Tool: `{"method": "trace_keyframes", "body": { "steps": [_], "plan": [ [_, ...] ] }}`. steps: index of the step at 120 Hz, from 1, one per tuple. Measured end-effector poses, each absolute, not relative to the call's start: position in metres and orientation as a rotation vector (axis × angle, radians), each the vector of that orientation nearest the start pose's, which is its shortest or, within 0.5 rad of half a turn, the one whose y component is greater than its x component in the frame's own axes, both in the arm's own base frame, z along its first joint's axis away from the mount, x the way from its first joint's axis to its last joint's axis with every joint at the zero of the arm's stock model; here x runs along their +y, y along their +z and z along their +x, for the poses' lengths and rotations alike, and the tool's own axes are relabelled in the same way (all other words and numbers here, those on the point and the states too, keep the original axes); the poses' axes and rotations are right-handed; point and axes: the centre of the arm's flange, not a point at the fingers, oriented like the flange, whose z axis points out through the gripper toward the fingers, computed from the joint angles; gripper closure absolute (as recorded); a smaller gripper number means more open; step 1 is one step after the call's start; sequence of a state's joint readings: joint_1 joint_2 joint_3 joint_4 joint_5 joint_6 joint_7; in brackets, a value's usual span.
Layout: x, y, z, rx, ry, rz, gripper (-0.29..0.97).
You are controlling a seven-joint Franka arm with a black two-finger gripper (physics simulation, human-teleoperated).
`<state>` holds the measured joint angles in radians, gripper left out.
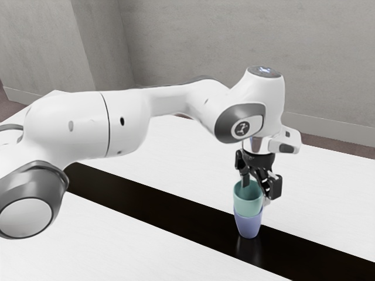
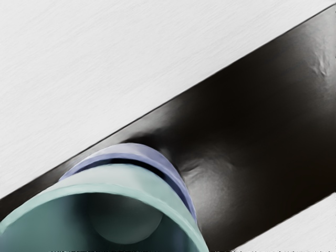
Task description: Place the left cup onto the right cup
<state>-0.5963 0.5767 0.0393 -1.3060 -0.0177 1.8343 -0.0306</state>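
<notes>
Now the teal plastic cup (image 1: 248, 201) sits nested in the lavender plastic cup (image 1: 248, 226) on the tabletop (image 1: 117, 246), jaws apart astride its rim, so a skewed retreat could topple both.

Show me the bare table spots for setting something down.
Free: the white tabletop on either side of the black stripe, and the stripe toward the exterior view's left. Crowded: the tool at the teal cup nested in the purple cup.
</notes>
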Motion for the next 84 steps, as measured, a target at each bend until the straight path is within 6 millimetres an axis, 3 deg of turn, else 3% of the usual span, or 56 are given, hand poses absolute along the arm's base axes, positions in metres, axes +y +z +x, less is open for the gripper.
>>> {"method": "trace_keyframes", "body": {
  "steps": [45, 84],
  "plan": [
    [-0.377, 0.441, 0.593, 0.817, 0.009, -3.024, 0.03],
    [-0.325, 0.487, 0.597, 0.718, -0.032, -3.048, 0.02]
  ]
}}
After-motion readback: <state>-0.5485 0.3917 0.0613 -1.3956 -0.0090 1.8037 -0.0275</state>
